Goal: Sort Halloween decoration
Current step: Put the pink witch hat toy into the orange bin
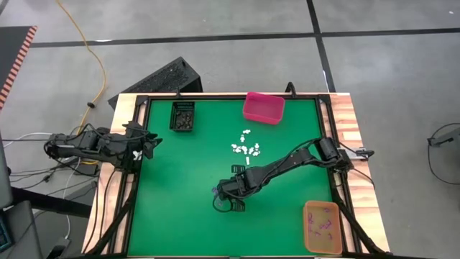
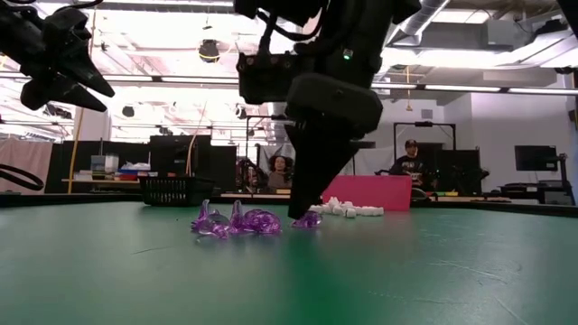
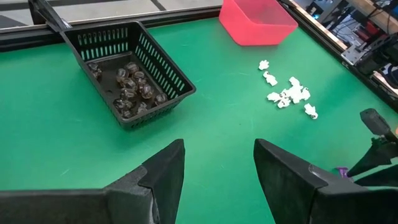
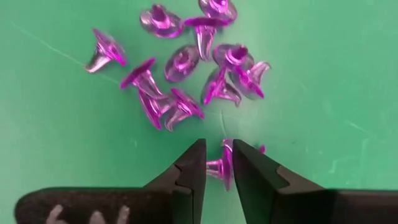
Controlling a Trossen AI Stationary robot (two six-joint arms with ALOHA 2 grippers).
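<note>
Right gripper point(image 4: 217, 167), lower centre of frame, pinches one purple witch-hat trinket point(image 4: 221, 165) narrowly against the tabletop point(image 4: 323, 74); off-centre grip risks it squirting out.

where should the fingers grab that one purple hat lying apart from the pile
Take the purple hat by its narrow cone, coming straight down from above. It lies on its side with the wide brim standing up, so the cone gives two opposite sides. The right gripper already straddles it there.
</note>
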